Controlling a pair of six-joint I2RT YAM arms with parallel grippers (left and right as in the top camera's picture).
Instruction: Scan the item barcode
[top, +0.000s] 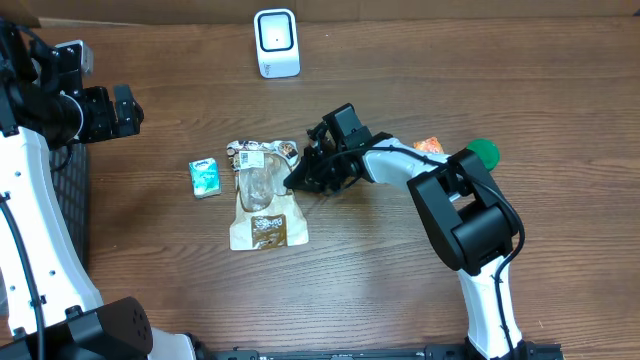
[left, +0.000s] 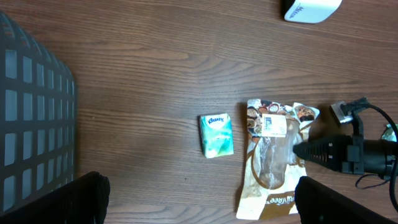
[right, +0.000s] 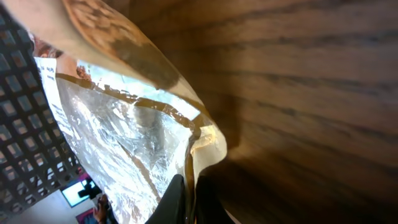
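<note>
I see the pouch (top: 265, 195) lying in front of the scanner (top: 276, 42). Its long axis runs toward and away from the scanner, with the labelled end nearest it. My right gripper (top: 296, 183) is pinched tight on the pouch's right edge, which lifts off the wood. Bare table (top: 420, 80) lies between the pouch and the scanner. A tissue pack (top: 205, 178) sits just left of the pouch. My left gripper (top: 125, 110) hangs wide apart, well left of the scanner.
</note>
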